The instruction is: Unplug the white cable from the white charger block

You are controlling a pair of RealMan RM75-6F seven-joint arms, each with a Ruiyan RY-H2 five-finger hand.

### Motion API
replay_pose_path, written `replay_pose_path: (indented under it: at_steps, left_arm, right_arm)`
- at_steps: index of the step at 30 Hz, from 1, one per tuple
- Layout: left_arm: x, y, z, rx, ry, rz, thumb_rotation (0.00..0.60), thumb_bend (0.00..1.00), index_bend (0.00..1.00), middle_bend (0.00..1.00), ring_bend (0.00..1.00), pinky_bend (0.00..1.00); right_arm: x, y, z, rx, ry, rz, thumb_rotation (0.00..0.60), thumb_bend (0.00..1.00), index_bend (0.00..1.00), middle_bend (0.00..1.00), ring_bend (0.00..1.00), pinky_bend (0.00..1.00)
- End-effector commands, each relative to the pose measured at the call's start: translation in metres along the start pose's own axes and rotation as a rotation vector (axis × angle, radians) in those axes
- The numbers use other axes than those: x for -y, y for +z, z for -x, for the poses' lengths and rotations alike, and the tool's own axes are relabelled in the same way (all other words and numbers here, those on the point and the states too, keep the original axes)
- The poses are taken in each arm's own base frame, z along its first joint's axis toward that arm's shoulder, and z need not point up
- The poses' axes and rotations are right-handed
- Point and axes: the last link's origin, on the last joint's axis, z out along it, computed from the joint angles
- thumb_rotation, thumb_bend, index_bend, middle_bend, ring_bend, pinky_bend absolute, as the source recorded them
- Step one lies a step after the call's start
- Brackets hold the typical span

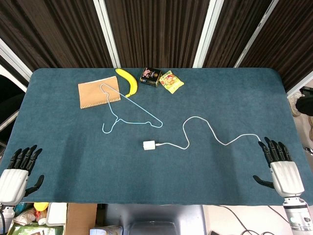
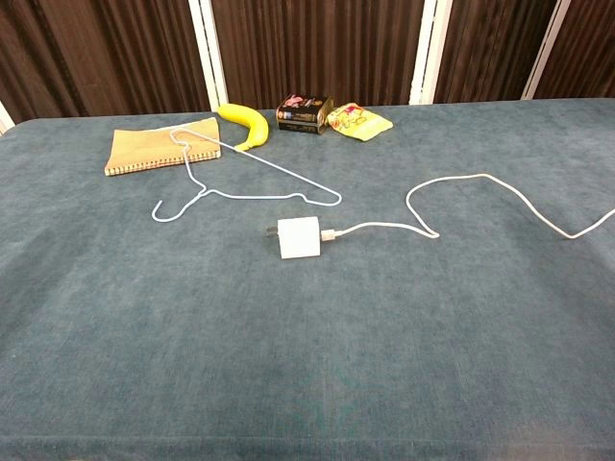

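Note:
The white charger block [image 1: 149, 145] [image 2: 298, 238] lies flat near the middle of the teal table. The white cable [image 1: 205, 128] [image 2: 461, 192] is plugged into its right side and snakes off to the right. My left hand [image 1: 17, 172] hovers over the front left corner, fingers spread, holding nothing. At the front right edge my right hand [image 1: 279, 168] hovers the same way, close to the cable's far end. Both hands are far from the block. The chest view shows neither hand.
A light blue wire hanger [image 1: 124, 108] [image 2: 240, 182] lies behind the block, overlapping a tan notebook [image 1: 98, 91] [image 2: 159, 149]. A banana [image 1: 128, 80] [image 2: 245, 125], a dark box [image 1: 150, 76] [image 2: 305, 112] and a yellow snack packet [image 1: 171, 81] [image 2: 357, 121] sit at the back.

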Motion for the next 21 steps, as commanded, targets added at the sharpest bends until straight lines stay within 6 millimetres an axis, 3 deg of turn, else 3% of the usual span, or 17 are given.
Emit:
replay_pose_path:
  at_steps: [1, 6, 8, 10, 12, 15, 21]
  left_arm:
    - [-0.002, -0.001, 0.0, 0.001, 0.002, 0.009, 0.6, 0.4, 0.0, 0.0, 0.0, 0.03]
    - [-0.017, 0.005, 0.009, 0.034, -0.028, 0.079, 0.6, 0.4, 0.0, 0.0, 0.0, 0.06]
    - [-0.032, 0.012, 0.014, 0.013, -0.082, 0.139, 0.6, 0.4, 0.0, 0.0, 0.07, 0.21]
    - [-0.051, 0.021, 0.018, -0.01, -0.146, 0.219, 0.6, 0.4, 0.0, 0.02, 0.29, 0.55]
    - [-0.072, 0.03, 0.019, 0.002, -0.206, 0.287, 0.6, 0.4, 0.01, 0.04, 0.48, 0.76]
    - [-0.103, 0.048, 0.014, 0.011, -0.22, 0.34, 0.6, 0.39, 0.02, 0.06, 0.63, 0.88]
    - [-0.169, 0.079, 0.007, -0.016, -0.196, 0.392, 0.6, 0.39, 0.05, 0.07, 0.82, 1.0]
  right_arm:
    - [0.002, 0.0, 0.0, -0.003, 0.004, -0.007, 0.6, 0.2, 0.0, 0.0, 0.0, 0.0]
    - [0.003, -0.004, -0.002, -0.007, 0.007, -0.021, 0.6, 0.2, 0.0, 0.0, 0.0, 0.0]
    - [0.003, -0.006, -0.004, -0.013, 0.003, -0.029, 0.6, 0.2, 0.0, 0.0, 0.0, 0.0]
    - [0.003, -0.007, -0.005, -0.021, -0.002, -0.031, 0.6, 0.2, 0.0, 0.0, 0.0, 0.0]
    - [0.003, -0.008, -0.005, -0.023, -0.002, -0.027, 0.6, 0.2, 0.0, 0.0, 0.0, 0.0]
    - [0.003, -0.006, -0.004, -0.02, 0.0, -0.023, 0.6, 0.2, 0.0, 0.0, 0.0, 0.0]
    - [0.002, -0.003, -0.001, -0.008, -0.01, -0.007, 0.6, 0.19, 0.0, 0.0, 0.0, 0.0]
